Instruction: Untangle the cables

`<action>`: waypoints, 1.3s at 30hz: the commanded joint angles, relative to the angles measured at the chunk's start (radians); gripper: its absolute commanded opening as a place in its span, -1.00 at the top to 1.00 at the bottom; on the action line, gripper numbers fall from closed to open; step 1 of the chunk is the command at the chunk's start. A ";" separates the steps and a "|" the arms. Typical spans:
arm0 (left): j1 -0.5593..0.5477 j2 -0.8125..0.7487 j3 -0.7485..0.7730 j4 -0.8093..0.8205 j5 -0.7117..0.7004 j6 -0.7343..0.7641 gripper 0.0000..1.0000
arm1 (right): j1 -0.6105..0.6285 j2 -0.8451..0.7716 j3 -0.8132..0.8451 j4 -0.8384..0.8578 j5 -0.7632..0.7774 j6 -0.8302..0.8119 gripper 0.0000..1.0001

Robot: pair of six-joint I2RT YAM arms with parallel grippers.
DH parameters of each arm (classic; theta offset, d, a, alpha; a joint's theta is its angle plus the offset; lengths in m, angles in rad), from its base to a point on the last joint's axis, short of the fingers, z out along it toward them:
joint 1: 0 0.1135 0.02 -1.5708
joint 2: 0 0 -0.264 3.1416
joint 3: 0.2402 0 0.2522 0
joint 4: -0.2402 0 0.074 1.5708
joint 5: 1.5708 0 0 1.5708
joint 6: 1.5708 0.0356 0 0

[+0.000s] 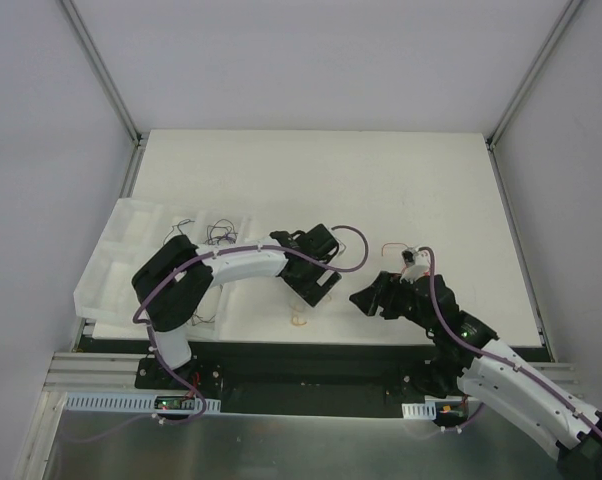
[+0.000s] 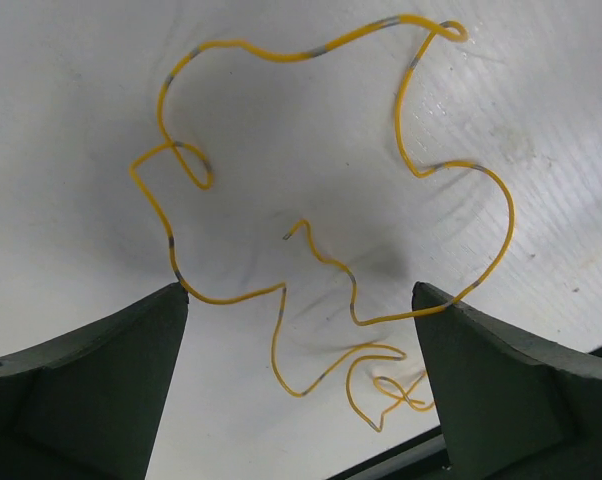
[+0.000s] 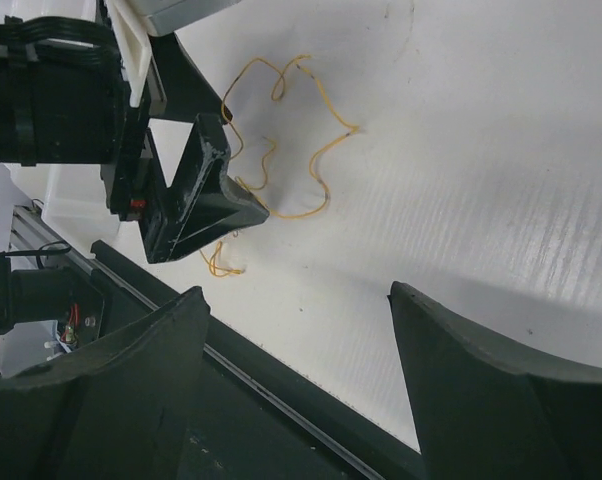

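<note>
Left fingers astride yellow cable

Top, left wrist and right wrist views inspected. No text, label, brand, number or sign can be read in any of them.
</note>
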State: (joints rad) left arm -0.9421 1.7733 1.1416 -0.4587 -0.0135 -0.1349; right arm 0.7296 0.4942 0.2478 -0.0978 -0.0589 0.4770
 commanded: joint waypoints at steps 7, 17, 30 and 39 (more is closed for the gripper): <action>-0.055 0.071 0.095 0.011 -0.164 0.035 -0.23 | -0.004 -0.008 -0.015 0.021 0.002 -0.012 -0.52; -0.069 0.019 0.044 0.069 -0.298 0.015 1.00 | -0.006 -0.006 -0.018 0.027 0.008 -0.025 -0.52; -0.018 -0.345 -0.088 0.011 -0.279 -0.034 1.00 | -0.015 -0.006 -0.007 0.021 -0.009 -0.029 -0.51; 0.300 -0.745 -0.129 -0.150 -0.491 -0.137 1.00 | -0.021 0.026 0.013 0.023 -0.013 -0.052 -0.52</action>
State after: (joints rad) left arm -0.7483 1.1549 1.0275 -0.4976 -0.3256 -0.2043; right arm 0.7155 0.5022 0.2295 -0.1020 -0.0643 0.4469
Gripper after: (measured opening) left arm 0.007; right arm 0.759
